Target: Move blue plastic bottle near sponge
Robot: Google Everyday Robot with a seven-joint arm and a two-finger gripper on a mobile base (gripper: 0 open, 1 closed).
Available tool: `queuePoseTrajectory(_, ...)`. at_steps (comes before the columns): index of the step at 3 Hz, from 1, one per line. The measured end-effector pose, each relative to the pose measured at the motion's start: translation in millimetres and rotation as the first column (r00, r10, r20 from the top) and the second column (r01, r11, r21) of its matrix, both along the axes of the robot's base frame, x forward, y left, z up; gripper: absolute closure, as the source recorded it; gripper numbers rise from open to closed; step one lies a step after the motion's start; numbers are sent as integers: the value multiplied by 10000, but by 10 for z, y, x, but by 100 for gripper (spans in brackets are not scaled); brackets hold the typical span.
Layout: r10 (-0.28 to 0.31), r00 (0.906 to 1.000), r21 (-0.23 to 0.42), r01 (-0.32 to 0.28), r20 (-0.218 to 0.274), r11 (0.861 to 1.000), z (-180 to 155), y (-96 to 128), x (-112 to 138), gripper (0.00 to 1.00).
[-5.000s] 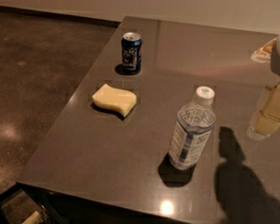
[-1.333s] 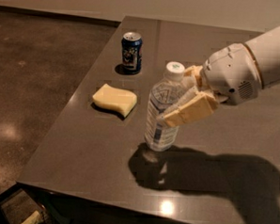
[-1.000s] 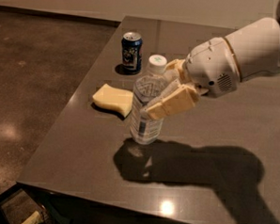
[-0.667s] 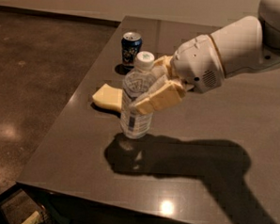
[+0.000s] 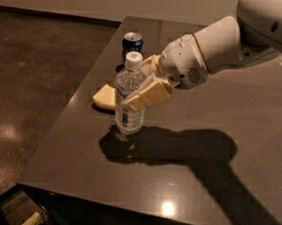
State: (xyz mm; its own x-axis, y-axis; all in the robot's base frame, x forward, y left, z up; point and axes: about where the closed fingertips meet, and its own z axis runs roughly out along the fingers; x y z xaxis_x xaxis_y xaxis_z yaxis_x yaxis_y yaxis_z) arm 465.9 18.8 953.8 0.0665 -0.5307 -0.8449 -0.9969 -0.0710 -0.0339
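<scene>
The blue plastic bottle (image 5: 128,114), clear and ribbed with a white cap, is held upright just above the dark table (image 5: 216,113). My gripper (image 5: 143,84) is shut on the bottle's upper body, one tan finger (image 5: 149,96) across its front. The pale yellow sponge (image 5: 105,97) lies flat just behind and left of the bottle, partly hidden by it. The bottle's base is right beside the sponge; I cannot tell whether they touch.
A dark blue soda can (image 5: 132,44) stands behind the sponge near the table's left edge. The table's left edge (image 5: 60,124) and front edge drop off to a brown floor (image 5: 29,80). My white arm (image 5: 220,47) reaches in from the upper right.
My gripper has carried the bottle leftward across the table from the right-middle to beside the sponge. The sponge and can have not moved.
</scene>
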Motion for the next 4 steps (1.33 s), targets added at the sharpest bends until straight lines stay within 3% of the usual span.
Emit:
queuePoseTrajectory(1,128,9999,-288,-126,41,9995,-61,20,46,82)
queuePoseTrajectory(4,464,9989,-651,-461,29,9968,-164,75,70,12)
